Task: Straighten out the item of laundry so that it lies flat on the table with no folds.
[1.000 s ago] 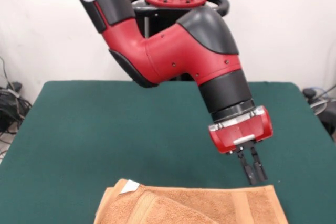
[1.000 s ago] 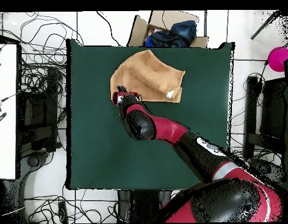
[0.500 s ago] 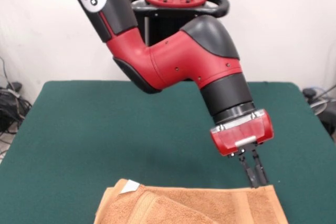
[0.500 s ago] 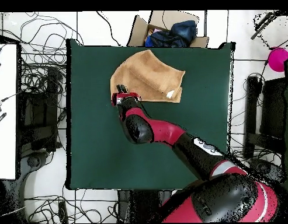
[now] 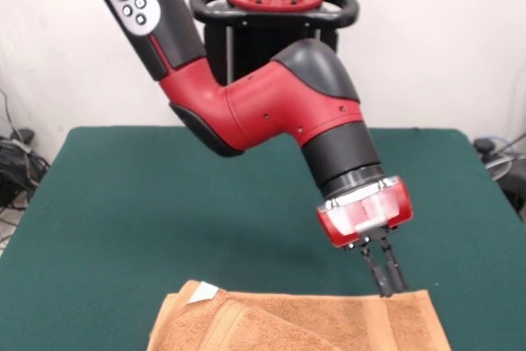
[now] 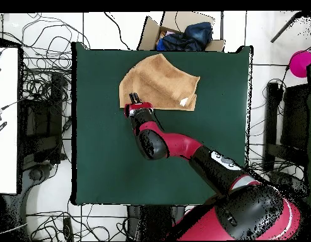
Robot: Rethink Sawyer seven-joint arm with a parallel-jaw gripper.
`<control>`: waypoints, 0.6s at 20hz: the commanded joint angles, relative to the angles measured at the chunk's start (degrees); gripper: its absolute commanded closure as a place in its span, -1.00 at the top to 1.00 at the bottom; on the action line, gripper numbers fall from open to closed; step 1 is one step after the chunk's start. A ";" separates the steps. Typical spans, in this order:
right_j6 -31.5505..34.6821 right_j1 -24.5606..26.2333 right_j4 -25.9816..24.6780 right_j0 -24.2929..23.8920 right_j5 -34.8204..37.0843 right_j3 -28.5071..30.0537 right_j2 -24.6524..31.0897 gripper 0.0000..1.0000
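Orange-tan towel (image 5: 304,322) lies partly folded at one long edge of the green surface (image 5: 164,203), white tag (image 5: 204,291) showing. Gripper (image 5: 385,277), fingers nearly together, touches the towel's edge; grasp cannot be confirmed.

Premises are presenting as a robotics lab or test room. A red and black robot arm (image 5: 271,104) is standing on a pedestal at a table (image 6: 101,164) covered in green felt. Loose cables (image 6: 47,82) are trailing over the pale tiled floor (image 6: 258,38) along the table's edges. A cardboard box (image 6: 183,31) holding dark cloth is sitting just off one table edge. A plain white wall (image 5: 444,39) is backing the setup.
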 commanded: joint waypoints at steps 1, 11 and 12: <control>8.11 5.53 -6.07 -0.02 1.00 -7.33 -3.96 -1.00; 6.80 5.83 1.20 7.98 2.64 -12.69 -12.25 -1.00; 6.72 5.40 3.47 9.78 3.69 -13.42 -13.98 -1.00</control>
